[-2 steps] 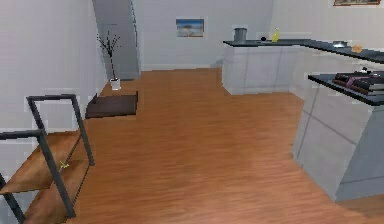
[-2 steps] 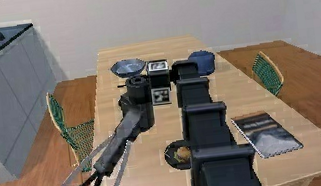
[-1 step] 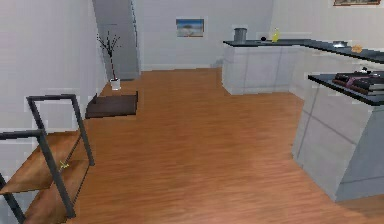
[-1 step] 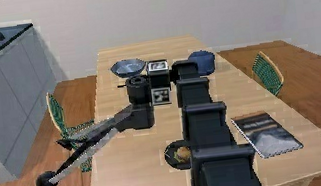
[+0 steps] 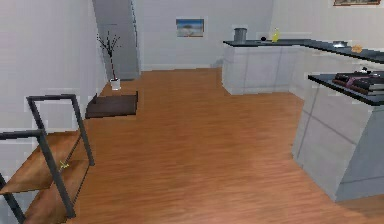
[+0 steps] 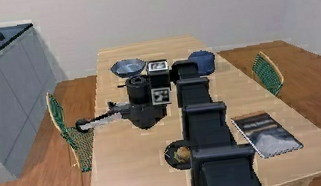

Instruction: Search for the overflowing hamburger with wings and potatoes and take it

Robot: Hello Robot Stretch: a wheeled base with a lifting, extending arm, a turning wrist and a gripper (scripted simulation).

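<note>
In the arm side view a wooden table [image 6: 138, 174] carries a small dark round dish with a tan-brown lump [image 6: 179, 155] near its front, partly hidden by the arm's dark bar [image 6: 205, 126]. The bar ends at two white marked squares [image 6: 157, 73]. Left of them sits the gripper's dark body [image 6: 139, 98], and its pale fingers [image 6: 99, 118] reach toward the table's left edge. The gripper [image 6: 85, 124] lies over that edge and a chair, so I cannot tell whether it holds anything.
On the table stand a grey bowl [image 6: 128, 69], a blue bowl [image 6: 201, 60] and a flat striped book [image 6: 267, 132]. Green chairs [image 6: 64, 122] [image 6: 265, 72] flank it. The forward view has open wood floor [image 5: 190, 130], grey counters [image 5: 340, 125], a metal shelf [image 5: 50, 160] and a twig plant [image 5: 110, 60].
</note>
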